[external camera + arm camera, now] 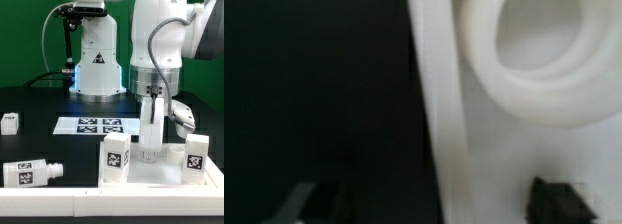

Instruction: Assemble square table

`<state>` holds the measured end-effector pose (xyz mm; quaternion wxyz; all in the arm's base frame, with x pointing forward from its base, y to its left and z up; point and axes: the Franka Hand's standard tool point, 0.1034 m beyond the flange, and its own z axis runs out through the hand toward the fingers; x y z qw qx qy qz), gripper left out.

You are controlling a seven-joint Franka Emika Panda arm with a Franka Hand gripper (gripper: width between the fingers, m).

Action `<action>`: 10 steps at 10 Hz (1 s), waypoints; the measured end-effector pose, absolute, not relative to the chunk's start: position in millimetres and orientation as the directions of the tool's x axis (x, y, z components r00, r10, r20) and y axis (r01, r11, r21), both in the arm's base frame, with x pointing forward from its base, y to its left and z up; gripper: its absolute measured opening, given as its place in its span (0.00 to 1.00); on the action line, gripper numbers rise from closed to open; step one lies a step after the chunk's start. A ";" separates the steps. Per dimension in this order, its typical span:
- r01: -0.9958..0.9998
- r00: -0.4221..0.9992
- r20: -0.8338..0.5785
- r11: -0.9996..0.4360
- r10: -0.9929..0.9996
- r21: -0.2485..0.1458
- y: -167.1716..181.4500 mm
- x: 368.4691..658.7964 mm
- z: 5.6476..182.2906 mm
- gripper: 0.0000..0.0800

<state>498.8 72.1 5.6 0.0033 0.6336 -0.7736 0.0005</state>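
Observation:
The square table's white top (170,178) lies at the front of the exterior view's right. Two white tagged legs stand upright on it, one at its left corner (117,157) and one at its right corner (196,152). A third leg (30,172) lies on its side at the front left. My gripper (152,152) reaches straight down onto the top between the two standing legs. In the wrist view my gripper (429,200) is open, its dark fingertips (562,200) on either side of the top's raised rim (446,120), beside a round socket (544,50). Neither finger presses the rim.
The marker board (97,125) lies flat on the black table behind the top. A small white tagged part (9,122) sits at the far left. The robot's base (95,60) stands at the back.

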 end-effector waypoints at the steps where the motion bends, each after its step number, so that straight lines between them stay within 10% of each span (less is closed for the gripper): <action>1: -0.980 -0.197 0.006 0.197 -0.980 0.004 72.0 498.7 5.4 0.37; 4: -0.983 -0.185 0.007 0.185 -0.983 0.006 72.5 497.5 5.0 0.07; 10: -0.970 0.242 -0.003 -0.242 -0.970 0.004 30.9 465.0 31.6 0.07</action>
